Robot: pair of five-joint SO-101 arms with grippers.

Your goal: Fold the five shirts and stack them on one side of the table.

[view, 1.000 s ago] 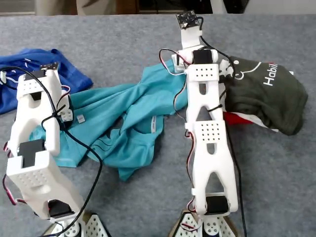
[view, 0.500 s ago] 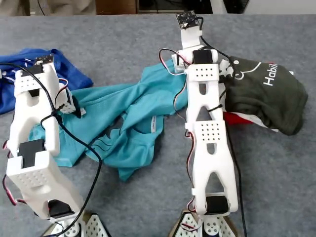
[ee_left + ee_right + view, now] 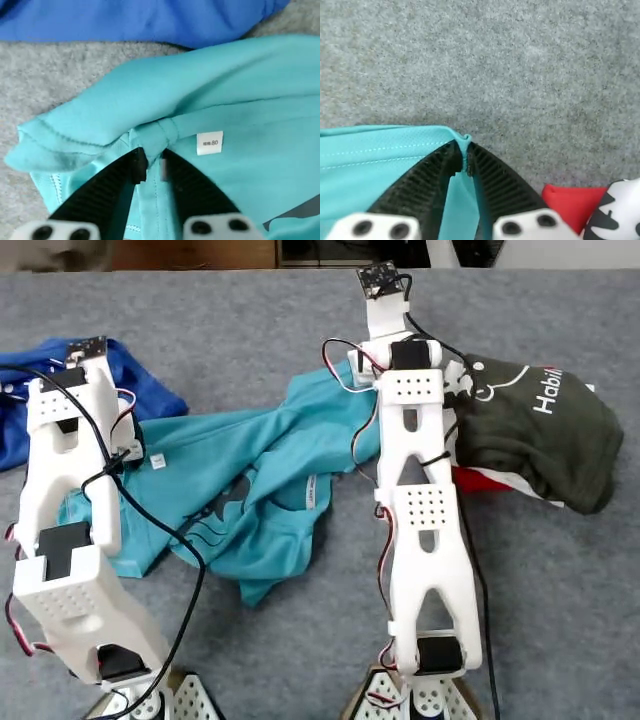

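A teal shirt (image 3: 250, 490) lies spread and wrinkled across the middle of the grey table. My left gripper (image 3: 151, 167) is shut on the teal shirt (image 3: 240, 95) near its collar, beside a small white size tag (image 3: 209, 143). My right gripper (image 3: 465, 162) is shut on a far corner of the teal shirt (image 3: 375, 150). In the high view the left arm (image 3: 65, 470) stands over the shirt's left end and the right arm (image 3: 415, 470) over its far right end. A blue shirt (image 3: 150, 385) lies crumpled at the far left.
At the right, a dark olive shirt (image 3: 540, 430) with white print lies over a red and white one (image 3: 490, 480). A red edge (image 3: 570, 197) shows next to my right gripper. Bare grey table (image 3: 560, 600) extends at the front right and along the back.
My left arm has pulled the teal shirt's collar end toward the far left, stretching the cloth flatter. The right arm has stayed still.
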